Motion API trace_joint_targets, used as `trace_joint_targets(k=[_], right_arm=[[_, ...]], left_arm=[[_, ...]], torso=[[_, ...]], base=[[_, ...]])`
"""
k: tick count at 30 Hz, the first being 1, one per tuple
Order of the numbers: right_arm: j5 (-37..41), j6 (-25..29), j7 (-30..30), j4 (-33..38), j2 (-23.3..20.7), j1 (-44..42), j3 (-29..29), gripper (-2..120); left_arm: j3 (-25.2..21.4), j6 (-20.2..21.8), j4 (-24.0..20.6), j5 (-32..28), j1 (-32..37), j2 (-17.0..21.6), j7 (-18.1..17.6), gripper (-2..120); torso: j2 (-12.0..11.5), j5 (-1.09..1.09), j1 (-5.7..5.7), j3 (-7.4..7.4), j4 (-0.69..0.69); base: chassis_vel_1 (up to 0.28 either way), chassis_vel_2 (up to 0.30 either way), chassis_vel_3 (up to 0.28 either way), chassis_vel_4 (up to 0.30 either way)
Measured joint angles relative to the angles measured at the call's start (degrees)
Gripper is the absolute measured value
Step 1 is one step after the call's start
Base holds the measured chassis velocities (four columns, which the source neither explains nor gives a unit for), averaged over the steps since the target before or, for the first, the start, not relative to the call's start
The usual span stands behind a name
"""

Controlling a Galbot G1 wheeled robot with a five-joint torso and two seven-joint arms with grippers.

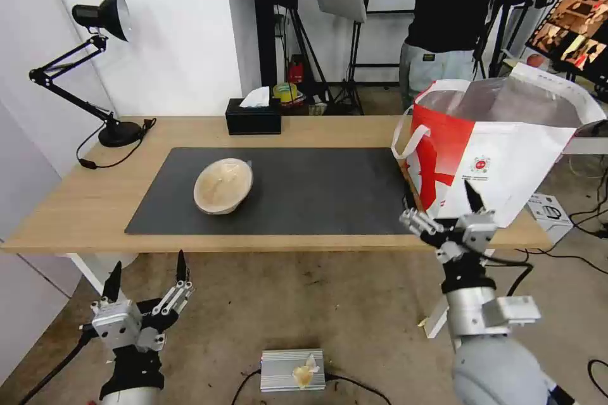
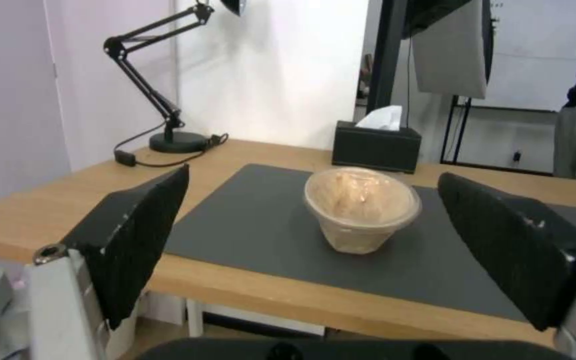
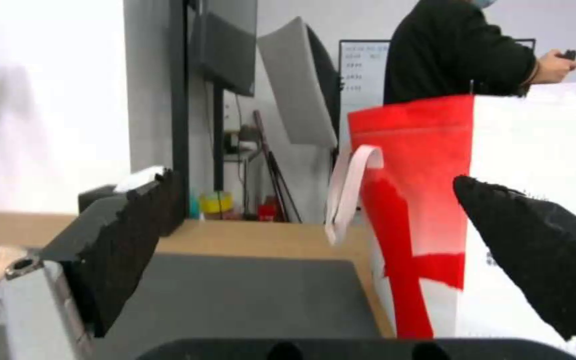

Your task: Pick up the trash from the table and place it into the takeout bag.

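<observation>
Nearest, the left gripper point(image 1: 147, 277) hangs in front of the table point(image 1: 76, 209), its fingers wide apart and holding nothing. The right gripper point(image 1: 443, 209) is at the table edge, also wide open and empty, just before the takeout bag point(image 1: 506, 158). Farther, the beige bowl point(image 1: 223, 185) stands upright on the dark mat point(image 1: 304, 193).

A beige paper bowl point(image 1: 223, 185) sits upright on the table's point(image 1: 82, 202) grey mat; the white-and-red takeout bag point(image 1: 500, 152) stands open at the table's right end.
</observation>
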Motion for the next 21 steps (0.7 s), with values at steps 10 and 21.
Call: trace_joint_targets(k=[10,21], right_arm=[[-3.88,1.08,-1.42,-2.26,0.33,-3.04,-1.62,100],[-9.19,2.65,-1.88,-5.19,2.21,-7.6,-5.6,100]], left_arm=[[-0.25,0.07,0.51,-1.02,-0.56,1.06,-0.02,100],[0.2,0.25,1.38,-1.32,-1.02,0.94,-0.06,100]], torso=[[0.0,0.0,0.0,0.0,0.0],[0.0,0.0,0.0,0.0,0.0]], base=[[0.0,0.0,0.0,0.0],[0.0,0.0,0.0,0.0]])
